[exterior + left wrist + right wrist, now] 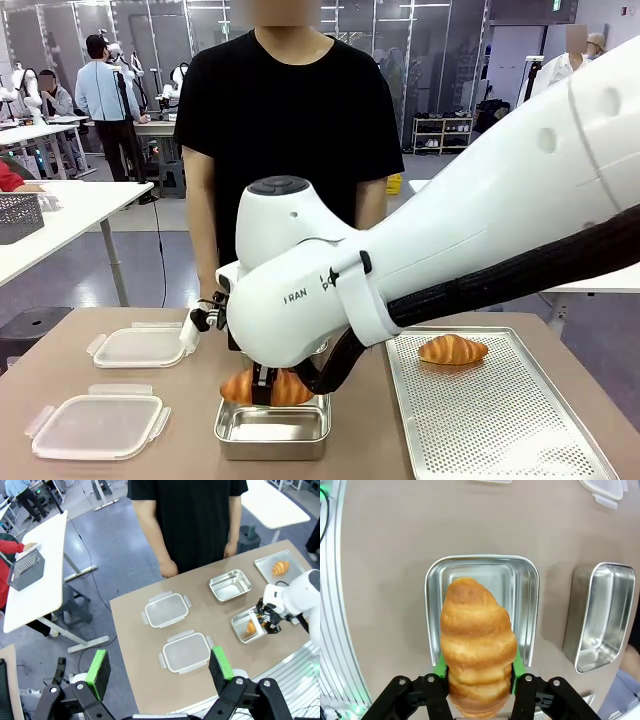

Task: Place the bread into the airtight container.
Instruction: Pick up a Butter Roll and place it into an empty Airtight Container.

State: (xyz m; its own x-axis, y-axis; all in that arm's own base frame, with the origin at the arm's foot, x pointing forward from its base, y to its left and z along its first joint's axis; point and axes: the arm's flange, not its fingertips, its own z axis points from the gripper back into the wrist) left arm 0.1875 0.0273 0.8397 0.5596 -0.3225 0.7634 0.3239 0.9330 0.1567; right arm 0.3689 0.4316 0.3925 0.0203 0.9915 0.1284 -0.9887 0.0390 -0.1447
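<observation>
A golden croissant, the bread [477, 640], is pinched between the green pads of my right gripper [477, 669], which is shut on it. It hangs just above an open steel container [525, 600]. From the front, the same croissant [290, 388] sits at the rim of the container [272, 432] under my right gripper [262, 385]. A second croissant [452, 349] lies on the perforated tray [500, 420]. My left gripper [159, 666] is open, high above the table with nothing between its fingers.
Two clear lids [140, 345] [97, 425] lie at the table's left. A second steel container [600, 615] stands beside the first. The person stands at the far edge, hands by the table. The tray takes up the right side.
</observation>
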